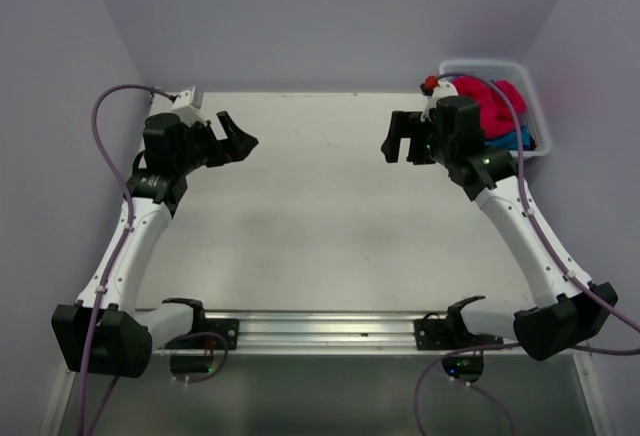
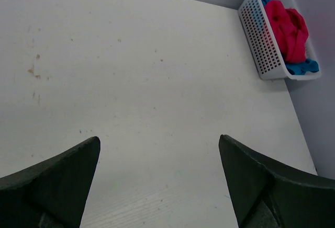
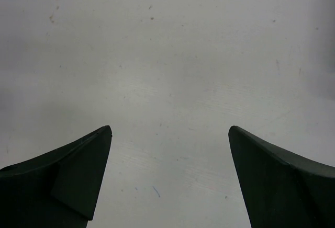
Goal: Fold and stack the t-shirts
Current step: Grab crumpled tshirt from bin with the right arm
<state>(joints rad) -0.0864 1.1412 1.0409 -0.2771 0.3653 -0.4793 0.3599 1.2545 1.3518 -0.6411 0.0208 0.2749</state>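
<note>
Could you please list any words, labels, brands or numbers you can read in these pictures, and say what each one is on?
None: no writing shows on the basket, the shirts, the table, the left arm or the right arm.

Counter (image 2: 157, 71): matt white, faint linear grain towards the lower edge of the left wrist view, small brown specks and scuffs at left. Basket (image 2: 260, 45), upper right: white moulded plastic, perforated walls, slight sheen. In it, red-pink t-shirt (image 2: 285, 26) and turquoise t-shirt (image 2: 304, 67): soft crumpled cloth, matt. Left claw (image 2: 159, 139) and right claw (image 3: 170, 128): dark, matt, plastic-looking, smooth faces. Rail (image 1: 330, 328), bottom of top view: bare brushed metal. Arm shells (image 1: 128, 246): smooth white plastic. Cables (image 1: 108, 106): smooth purple sheath.
</note>
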